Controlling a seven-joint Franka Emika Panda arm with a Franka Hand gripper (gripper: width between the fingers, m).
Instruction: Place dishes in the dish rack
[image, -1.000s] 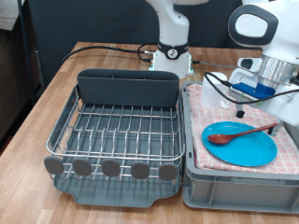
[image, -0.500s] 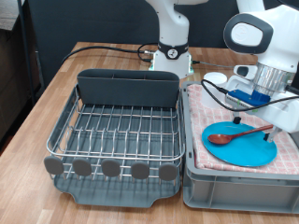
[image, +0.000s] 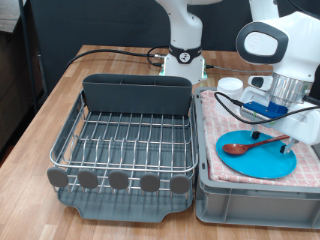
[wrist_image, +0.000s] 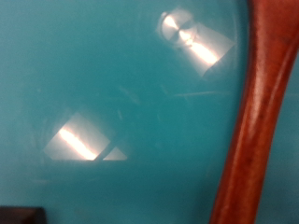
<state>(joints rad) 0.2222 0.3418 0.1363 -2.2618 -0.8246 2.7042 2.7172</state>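
The bright-blue plate (image: 258, 156) lies on the pink checked cloth in the grey bin at the exterior view's right. The reddish-brown wooden spoon (image: 252, 144) lies across it, bowl towards the exterior view's left. My gripper (image: 274, 138) hangs low over the plate with a finger on each side of the spoon's handle, open and holding nothing. The wrist view is filled by the plate (wrist_image: 112, 93) and the spoon's handle (wrist_image: 252, 121), very close. The white mug (image: 230, 85) shows partly behind the arm. The dish rack (image: 125, 135) stands at the exterior view's left with nothing in it.
The grey bin (image: 250, 198) with the pink checked cloth (image: 212, 135) stands right beside the rack. A black cable (image: 110, 50) runs across the wooden table to the robot base (image: 183, 62) at the back.
My gripper has moved down, closer to the plate and the spoon. The plate, spoon and rack have not moved.
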